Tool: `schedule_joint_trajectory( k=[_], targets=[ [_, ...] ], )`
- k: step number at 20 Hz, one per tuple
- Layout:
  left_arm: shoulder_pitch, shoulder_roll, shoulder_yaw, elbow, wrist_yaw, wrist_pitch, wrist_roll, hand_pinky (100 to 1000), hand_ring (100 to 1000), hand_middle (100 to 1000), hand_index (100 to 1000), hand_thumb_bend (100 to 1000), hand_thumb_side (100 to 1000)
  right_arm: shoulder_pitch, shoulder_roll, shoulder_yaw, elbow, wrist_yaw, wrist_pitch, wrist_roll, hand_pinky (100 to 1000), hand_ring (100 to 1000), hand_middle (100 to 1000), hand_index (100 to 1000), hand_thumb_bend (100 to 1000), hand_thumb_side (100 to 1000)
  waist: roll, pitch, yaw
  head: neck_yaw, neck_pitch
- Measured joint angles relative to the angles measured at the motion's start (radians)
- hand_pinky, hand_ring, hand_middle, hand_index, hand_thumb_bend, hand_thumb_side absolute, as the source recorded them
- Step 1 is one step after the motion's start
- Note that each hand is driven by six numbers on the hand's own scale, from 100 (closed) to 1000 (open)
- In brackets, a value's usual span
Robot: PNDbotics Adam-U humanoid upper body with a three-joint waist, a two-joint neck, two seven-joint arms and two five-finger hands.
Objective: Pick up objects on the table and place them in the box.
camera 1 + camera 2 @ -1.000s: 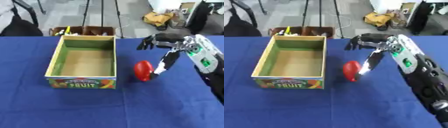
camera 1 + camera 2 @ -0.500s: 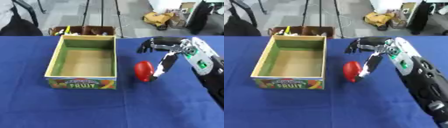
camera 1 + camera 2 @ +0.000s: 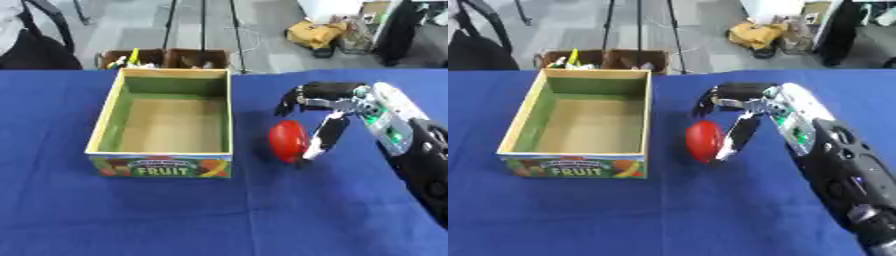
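Observation:
A red, rounded fruit (image 3: 286, 141) lies on the blue table (image 3: 175, 210), just right of the box. The box (image 3: 231, 117) is cardboard with green inner walls and a "FRUIT" label on its front, and nothing lies inside it. My right hand (image 3: 325, 95) comes in from the right and hovers over the fruit. Its fingers (image 3: 293, 98) arch above the fruit's top, and the thumb (image 3: 325, 138) reaches down along its right side, touching or nearly touching it. The fruit still rests on the cloth. My left hand shows in no view.
Beyond the table's far edge stand two small brown crates (image 3: 166, 57) of odds and ends, tripod legs and a yellow bag (image 3: 315, 32) on the floor. Blue cloth stretches in front of the box and the fruit.
My right hand has sunk a little lower and closer to the red fruit. The fruit and the box have stayed where they were.

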Motion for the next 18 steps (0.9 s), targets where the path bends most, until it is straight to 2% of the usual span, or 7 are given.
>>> schedule_joint_trajectory(
  k=[10, 18],
  targets=[
    [-0.001, -0.007, 0.000, 0.000, -0.002, 0.002, -0.002, 100, 177, 489, 340, 100, 759, 0.009, 0.013, 0.005, 0.003, 0.022, 0.035, -0.051, 569, 682, 557, 738, 831, 601, -0.002, 0.003, 0.000, 0.002, 0.001],
    [-0.002, -0.008, 0.000, 0.000, -0.009, 0.004, -0.004, 100, 177, 489, 339, 100, 759, 0.054, -0.010, 0.012, -0.035, 0.004, 0.053, -0.068, 546, 665, 526, 698, 767, 543, -0.004, 0.008, -0.001, 0.008, 0.001]
  ],
)
